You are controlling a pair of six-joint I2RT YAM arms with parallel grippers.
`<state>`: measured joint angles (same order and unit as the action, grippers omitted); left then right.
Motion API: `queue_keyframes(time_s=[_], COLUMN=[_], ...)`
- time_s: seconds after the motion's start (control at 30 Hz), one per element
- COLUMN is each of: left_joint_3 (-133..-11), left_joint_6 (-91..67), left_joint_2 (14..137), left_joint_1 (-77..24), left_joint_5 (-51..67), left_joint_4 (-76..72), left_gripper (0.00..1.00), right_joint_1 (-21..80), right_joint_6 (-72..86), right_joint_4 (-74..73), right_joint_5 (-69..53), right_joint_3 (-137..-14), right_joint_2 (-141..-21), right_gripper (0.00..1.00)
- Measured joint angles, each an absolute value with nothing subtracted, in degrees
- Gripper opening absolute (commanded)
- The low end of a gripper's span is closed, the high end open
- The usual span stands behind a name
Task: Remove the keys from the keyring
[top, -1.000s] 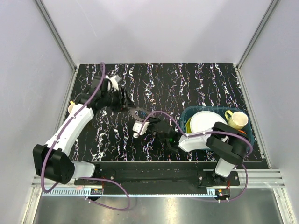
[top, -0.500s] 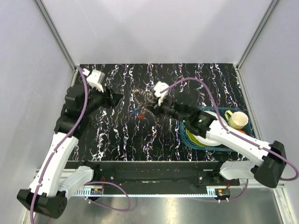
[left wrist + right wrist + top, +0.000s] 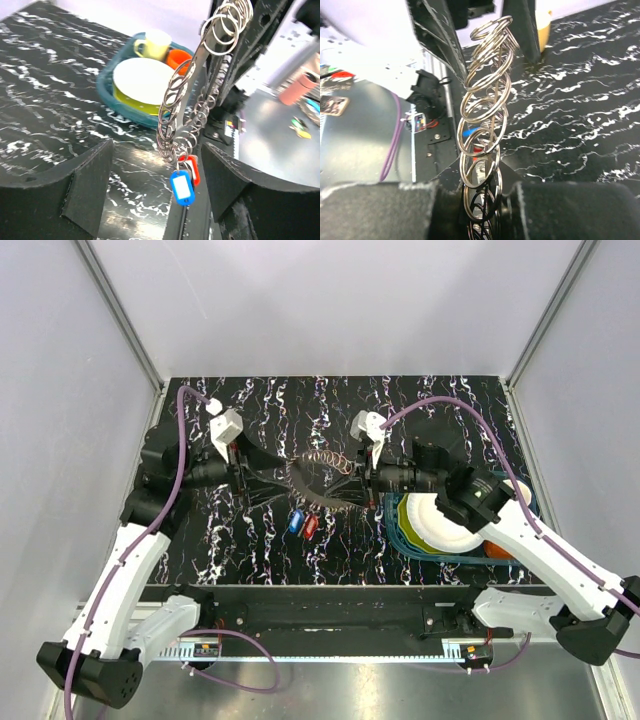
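Observation:
The keyring [image 3: 322, 458], a silvery ring fringed with many small split rings, hangs in the air between my two grippers. My right gripper [image 3: 352, 480] is shut on its edge; the right wrist view shows the rings [image 3: 482, 105] rising out of the closed jaws [image 3: 487, 210]. My left gripper [image 3: 285, 480] is open, with one finger on each side of the ring and not touching it [image 3: 157, 170]. A blue key [image 3: 295, 522] and a red key [image 3: 311, 527] dangle from the ring's lowest part; both also show in the left wrist view, blue [image 3: 181, 187] and red [image 3: 194, 170].
A teal basket [image 3: 397, 528] stands at the right under my right arm. It holds a white plate [image 3: 440, 520], an orange piece [image 3: 497, 548] and a yellow mug [image 3: 152, 42]. The table's front rail [image 3: 330, 600] runs below the keys.
The keyring has come off the table and hangs from my right gripper, the keys dangling below. My left gripper has swung in to straddle the ring. My right arm has shifted right.

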<state>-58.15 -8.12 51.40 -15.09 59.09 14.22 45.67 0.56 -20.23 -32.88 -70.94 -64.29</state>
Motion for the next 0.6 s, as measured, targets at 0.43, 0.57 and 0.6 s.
queue_keyframes(time_s=[0.43,0.57,0.6], left_joint_3=[-57.93,-57.01,-56.27], left_joint_6=[-16.6,-19.57,-20.71], left_joint_2=[51.86,51.81,51.62], left_joint_1=[-28.23,-28.53,-28.64], left_joint_5=[65.73,64.31,64.01], left_joint_4=[6.68,4.95,3.77], left_gripper=[0.0,0.0,0.0], right_joint_1=[45.69,45.74,45.71], right_joint_6=[7.9,9.08,9.32], right_joint_4=[-12.64,-10.92,-10.81], right_joint_5=[-45.93,-46.44,-46.09], right_joint_3=[-70.13,-68.86,-68.58], right_joint_2=[-62.98,-62.17,-61.98], right_gripper=[0.0,0.09,0.11])
